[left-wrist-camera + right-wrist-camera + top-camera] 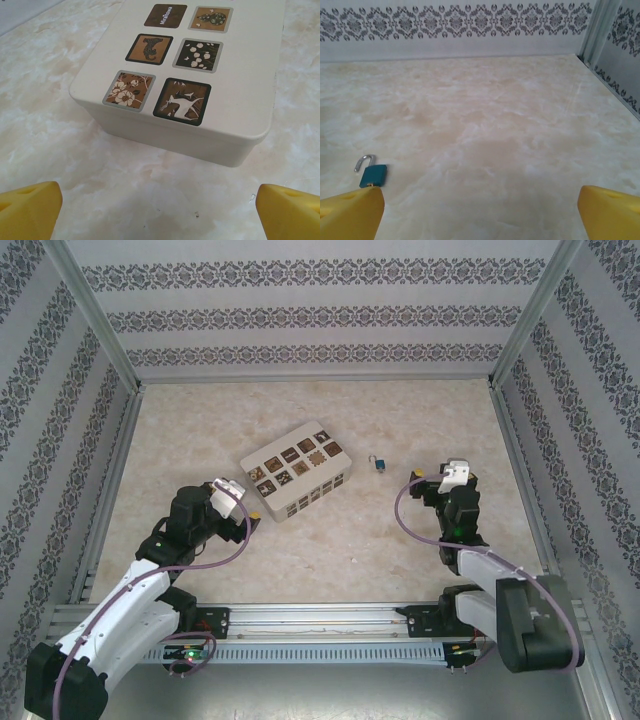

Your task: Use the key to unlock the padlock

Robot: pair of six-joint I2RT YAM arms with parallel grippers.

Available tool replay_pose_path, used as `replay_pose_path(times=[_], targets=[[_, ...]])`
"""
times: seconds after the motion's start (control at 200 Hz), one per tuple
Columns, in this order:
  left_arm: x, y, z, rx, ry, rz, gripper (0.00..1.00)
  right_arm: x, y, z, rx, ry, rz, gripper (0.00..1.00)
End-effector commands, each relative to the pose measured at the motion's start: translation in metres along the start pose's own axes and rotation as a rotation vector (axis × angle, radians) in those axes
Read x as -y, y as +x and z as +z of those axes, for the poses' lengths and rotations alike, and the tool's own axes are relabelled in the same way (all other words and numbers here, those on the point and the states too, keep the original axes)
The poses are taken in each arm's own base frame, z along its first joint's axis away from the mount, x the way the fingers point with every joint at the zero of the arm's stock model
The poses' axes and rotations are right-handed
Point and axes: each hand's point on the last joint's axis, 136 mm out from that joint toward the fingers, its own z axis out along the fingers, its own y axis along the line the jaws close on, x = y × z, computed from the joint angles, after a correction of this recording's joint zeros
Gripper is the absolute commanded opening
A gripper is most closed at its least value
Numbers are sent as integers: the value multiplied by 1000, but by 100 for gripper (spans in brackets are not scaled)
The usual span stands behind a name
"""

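The padlock (379, 463) is a tiny blue body with a silvery shackle, lying flat on the marble table right of the white box. In the right wrist view the padlock (372, 173) lies at the lower left, just beyond my left yellow fingertip (350, 210). My right gripper (415, 485) is open and empty, a short way right of and nearer than the padlock. My left gripper (253, 506) is open and empty too, close to the box's near left corner. I cannot make out a key in any view.
The white box with brown picture tiles (297, 469) lies at an angle mid-table, and that same box (240, 90) sits just ahead of my left fingers (27, 207). Patterned walls and metal rails (520, 455) enclose the table.
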Motion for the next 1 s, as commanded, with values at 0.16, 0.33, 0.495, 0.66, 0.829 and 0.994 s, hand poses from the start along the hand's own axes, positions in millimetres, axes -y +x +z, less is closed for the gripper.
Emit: replay_pose_path(times=[0.16, 0.33, 0.495, 0.66, 0.829, 0.994], targets=[[-3, -1, -2, -7, -2, 1, 100, -2, -16, 10, 111, -20, -24, 98], [-3, 0, -2, -8, -5, 4, 99, -2, -6, 17, 135, -22, -34, 98], [-4, 1, -1, -12, -9, 6, 99, -7, 2, 33, 102, -43, -42, 99], [-5, 2, -1, -18, -16, 10, 100, 15, 6, 61, -44, 66, 13, 98], [-10, 1, -2, -21, -40, 13, 100, 14, 0, 63, -31, 67, 5, 98], [-20, 0, -4, -23, -97, -6, 99, 14, 0, 62, -31, 66, 5, 99]])
